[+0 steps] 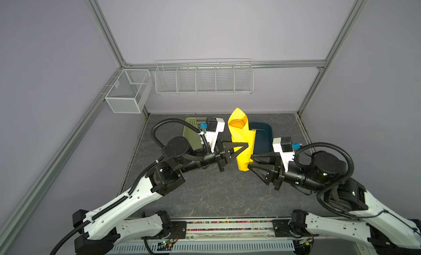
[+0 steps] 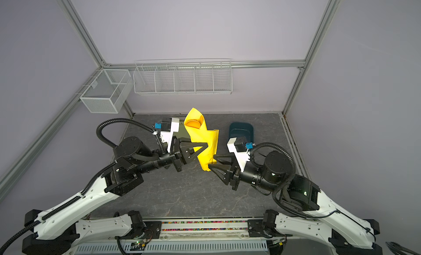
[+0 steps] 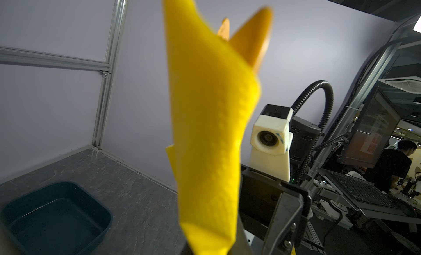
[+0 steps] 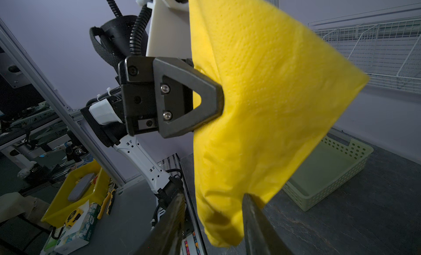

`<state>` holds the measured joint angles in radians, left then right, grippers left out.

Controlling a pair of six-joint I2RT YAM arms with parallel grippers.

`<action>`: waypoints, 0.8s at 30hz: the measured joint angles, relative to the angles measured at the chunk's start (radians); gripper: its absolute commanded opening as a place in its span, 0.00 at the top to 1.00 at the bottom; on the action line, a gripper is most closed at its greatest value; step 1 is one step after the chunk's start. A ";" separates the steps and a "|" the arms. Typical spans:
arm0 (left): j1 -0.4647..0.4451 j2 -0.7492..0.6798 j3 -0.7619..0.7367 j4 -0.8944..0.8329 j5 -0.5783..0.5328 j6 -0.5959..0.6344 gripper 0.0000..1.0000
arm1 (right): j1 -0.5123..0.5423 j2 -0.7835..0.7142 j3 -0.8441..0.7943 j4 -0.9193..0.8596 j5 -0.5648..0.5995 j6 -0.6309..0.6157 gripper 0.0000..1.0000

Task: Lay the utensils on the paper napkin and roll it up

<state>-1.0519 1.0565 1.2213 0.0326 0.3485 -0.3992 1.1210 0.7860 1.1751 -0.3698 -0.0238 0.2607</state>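
The yellow paper napkin [image 1: 242, 137] [image 2: 205, 137] is rolled into a tube and held upright in the air above the table. The utensils are wrapped inside it: an orange spoon bowl [image 1: 237, 123] [image 2: 193, 123] shows in the open upper end, and orange tips [image 3: 257, 37] stick out in the left wrist view. My left gripper [image 1: 246, 144] [image 2: 206, 144] [image 3: 211, 249] is shut on the middle of the roll. My right gripper [image 1: 250, 160] [image 2: 212, 161] [image 4: 214, 210] stands open around the roll's lower end, one finger [image 4: 255, 219] touching the paper and the other apart from it.
A pale green perforated basket [image 1: 193, 133] [image 4: 330, 169] sits at the back left of the table, behind the left arm. At the back right stands a dark blue tub [image 1: 262, 137] [image 2: 241, 130] [image 3: 57, 217]. White wire racks [image 1: 204, 78] hang on the walls.
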 measured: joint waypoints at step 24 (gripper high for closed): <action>0.005 0.027 0.008 0.076 0.118 -0.041 1.00 | 0.000 0.012 0.003 -0.007 -0.012 -0.016 0.56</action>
<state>-1.0473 1.0836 1.2289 0.1085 0.4664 -0.4404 1.1210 0.7979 1.1786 -0.3771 -0.0357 0.2443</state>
